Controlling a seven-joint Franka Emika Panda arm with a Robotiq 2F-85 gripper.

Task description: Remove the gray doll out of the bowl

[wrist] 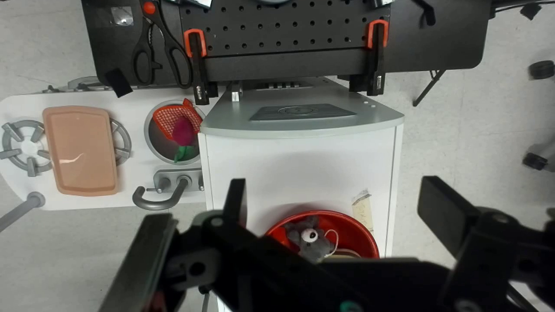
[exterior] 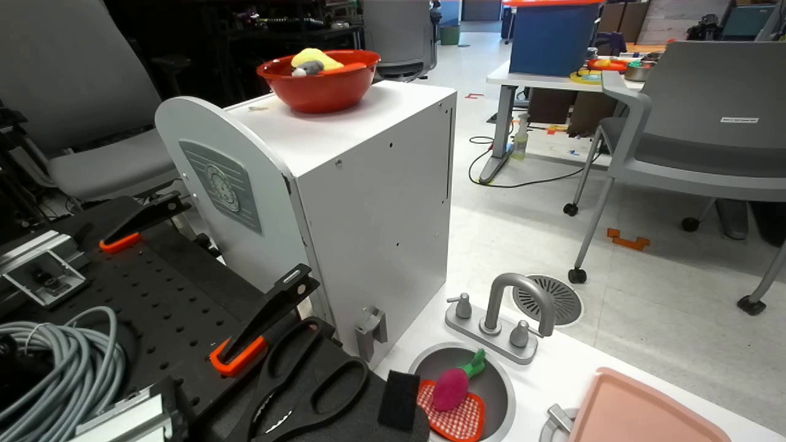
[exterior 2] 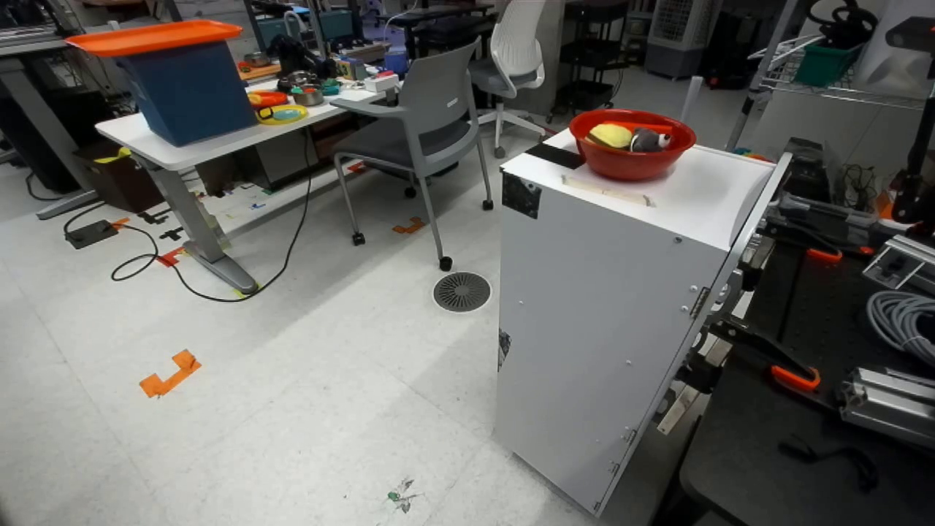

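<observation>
Gray doll (wrist: 313,246): inside the bowl (exterior: 325,92) in all 3 views; white muzzle and dark nose visible in the wrist view, where the gripper (wrist: 336,201) covers the doll's lower edge.
Bowl: orange-red, glossy, upright on top of the white cabinet (exterior: 381,178).
Yellow item (exterior 2: 611,136): also in the bowl, just beside the doll; whether the 2 touch cannot be told.
Gripper: 2 fingers well apart in the wrist view; the doll and part of the bowl show through the space between them.
Clearance from gripper to doll: cannot be told.
Cabinet: upright, with a round-topped pale panel (exterior: 264,252) carrying a darker area with a round motif.
Tape strip (wrist: 363,211): beige, on the cabinet top, near the bowl.
Sink (exterior: 498,393): gray, round, set in the white counter (wrist: 26,108) beside the cabinet.
Sink contents: 1 dark pink toy (exterior: 450,390) with a green top, lying against 1 red mesh item (exterior: 473,420).
Faucet (exterior: 493,307): gray, curved, standing between 2 handles, just beside the sink.
Pink tray (wrist: 82,149): on the counter, over part of a gray burner (wrist: 123,152).
Black table (wrist: 282,64): bears scissors (wrist: 165,34), a coiled gray cable (exterior: 83,368) and 2 clamps (wrist: 199,69) with orange-red ends, the clamps at the edge nearest the cabinet.
Blue bin (exterior 2: 196,98): orange lid (exterior 2: 157,38) on top, standing on a white desk (exterior 2: 120,131) well apart from the cabinet.
Gray chair (exterior 2: 438,91): beside the desk.
</observation>
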